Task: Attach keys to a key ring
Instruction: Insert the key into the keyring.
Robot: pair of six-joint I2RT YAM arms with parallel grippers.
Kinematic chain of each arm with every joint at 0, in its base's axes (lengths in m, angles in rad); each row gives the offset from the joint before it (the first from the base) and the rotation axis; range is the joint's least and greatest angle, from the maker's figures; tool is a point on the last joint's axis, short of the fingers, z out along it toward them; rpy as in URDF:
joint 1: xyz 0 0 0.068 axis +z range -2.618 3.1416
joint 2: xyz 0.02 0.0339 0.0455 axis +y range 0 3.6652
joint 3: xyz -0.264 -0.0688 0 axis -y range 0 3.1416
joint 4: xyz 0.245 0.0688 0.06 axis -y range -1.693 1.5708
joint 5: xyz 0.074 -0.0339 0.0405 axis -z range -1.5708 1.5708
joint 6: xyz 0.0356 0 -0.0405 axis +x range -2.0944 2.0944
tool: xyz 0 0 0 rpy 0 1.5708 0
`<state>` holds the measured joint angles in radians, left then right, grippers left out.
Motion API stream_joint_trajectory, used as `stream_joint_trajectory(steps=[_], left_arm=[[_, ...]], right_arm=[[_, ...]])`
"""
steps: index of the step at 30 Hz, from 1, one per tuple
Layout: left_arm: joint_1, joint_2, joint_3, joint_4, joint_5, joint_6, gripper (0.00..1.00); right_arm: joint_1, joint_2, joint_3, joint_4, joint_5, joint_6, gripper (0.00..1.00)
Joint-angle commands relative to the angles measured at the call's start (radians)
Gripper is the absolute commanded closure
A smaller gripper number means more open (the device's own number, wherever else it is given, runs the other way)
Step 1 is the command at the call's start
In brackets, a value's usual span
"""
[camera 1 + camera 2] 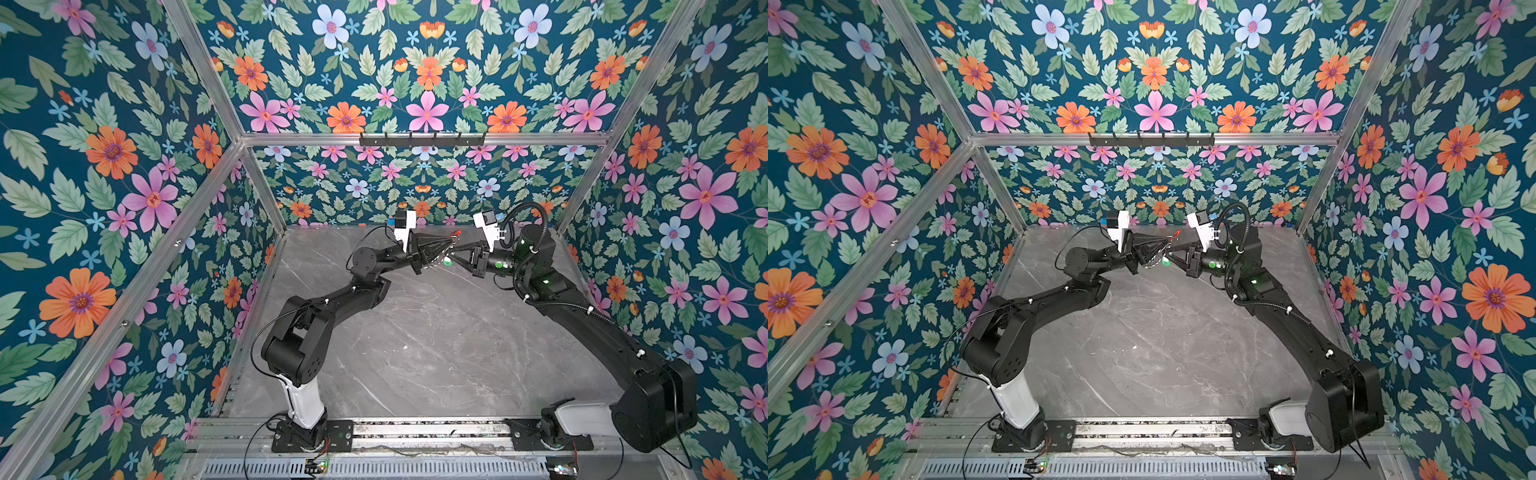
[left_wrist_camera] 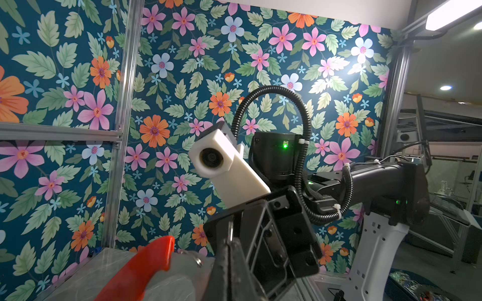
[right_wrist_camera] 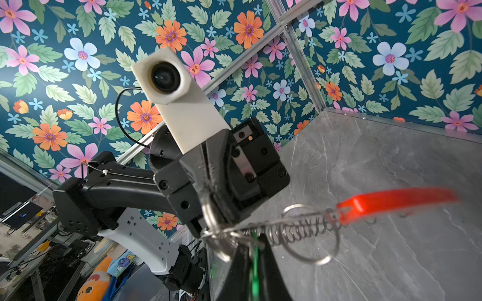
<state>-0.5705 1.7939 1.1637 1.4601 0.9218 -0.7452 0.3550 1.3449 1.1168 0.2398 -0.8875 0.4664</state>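
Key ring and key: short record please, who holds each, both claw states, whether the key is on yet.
key ring: gripped by left claw, above the table
red arc: on the ring, outside the grip
key: green, pinched in right claw, at the ring
left claw: shut on key ring
right claw: shut on key
key threaded: cannot tell

We logged key ring (image 3: 323, 221): thin grey metal wire. Small rings (image 3: 294, 233) on it were shiny silver metal. Arc (image 3: 396, 200) was glossy red plastic. Key (image 1: 447, 262) head was green plastic. Table (image 1: 415, 332) was a smooth grey marble-look slab with low sheen. Frame rails (image 1: 291, 138) were brushed aluminium. Arm shells (image 1: 332, 299) were matt black plastic. Camera housing (image 2: 229, 169) was matt white plastic. Conduit (image 2: 305, 117) was ribbed black plastic. Walls (image 1: 104, 187) were printed, and we saw glare on them.
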Motion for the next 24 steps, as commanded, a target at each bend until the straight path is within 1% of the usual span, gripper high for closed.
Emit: stream_joint_trajectory(steps=[1, 7, 20, 24], left_arm=[[-0.002, 0.001, 0.007, 0.092, 0.009, -0.035, 1.0], [-0.002, -0.001, 0.005, 0.097, 0.014, -0.041, 1.0], [0.0, 0.005, 0.006, 0.103, 0.017, -0.045, 1.0], [0.0, 0.008, 0.008, 0.107, 0.014, -0.05, 1.0]], right_arm=[[-0.004, -0.014, -0.007, -0.01, 0.032, -0.032, 0.91], [-0.029, -0.048, -0.029, -0.03, 0.052, -0.043, 0.93], [-0.05, -0.118, -0.031, -0.148, 0.099, -0.127, 0.95], [-0.05, -0.108, -0.025, -0.145, 0.078, -0.122, 0.94]])
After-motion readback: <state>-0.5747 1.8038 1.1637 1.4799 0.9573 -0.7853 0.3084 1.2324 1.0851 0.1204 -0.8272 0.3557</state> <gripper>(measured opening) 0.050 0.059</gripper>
